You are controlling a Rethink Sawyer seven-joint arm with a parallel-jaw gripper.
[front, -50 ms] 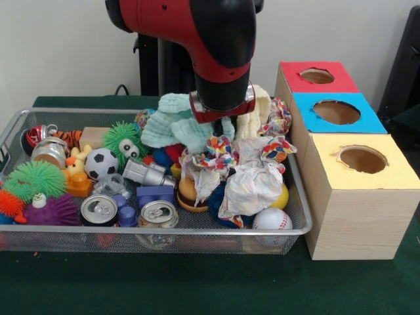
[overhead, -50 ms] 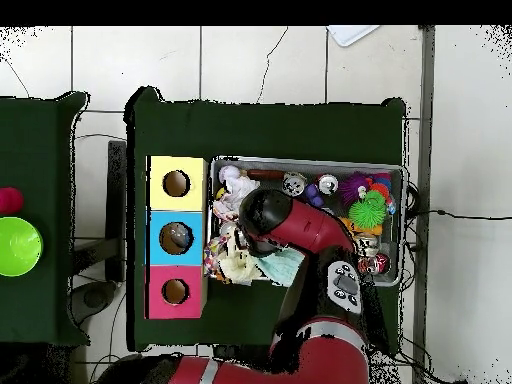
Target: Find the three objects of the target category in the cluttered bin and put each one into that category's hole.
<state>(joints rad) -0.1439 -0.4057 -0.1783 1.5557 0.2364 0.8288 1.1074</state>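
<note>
My gripper (front, -50 ms: 220,128) reaches down into the cloth pile at the right half of the wire bin (front, -50 ms: 13,125); the arm's wrist and the cloths hide its tips. A mint knit cloth (front, -50 ms: 169,122) lies just to its left, and a cream cloth (front, -50 ms: 264,104) to its right. In front of it lies a crumpled white patterned cloth (front, -50 ms: 252,180). Beside the bin stands the sorting box, with a red hole (front, -50 ms: 317,75), a blue hole (front, -50 ms: 336,111) and a yellow hole (front, -50 ms: 362,159). From overhead, the arm (overhead, -50 ms: 300,225) covers the bin's middle.
The bin's left half holds two drink cans (front, -50 ms: 98,210) (front, -50 ms: 158,214), a soccer ball (front, -50 ms: 100,163), a green spiky ball (front, -50 ms: 123,140), purple blocks (front, -50 ms: 155,194) and other toys. A baseball (front, -50 ms: 272,218) lies at the front right corner. A green bowl (overhead, -50 ms: 18,245) sits on a separate table.
</note>
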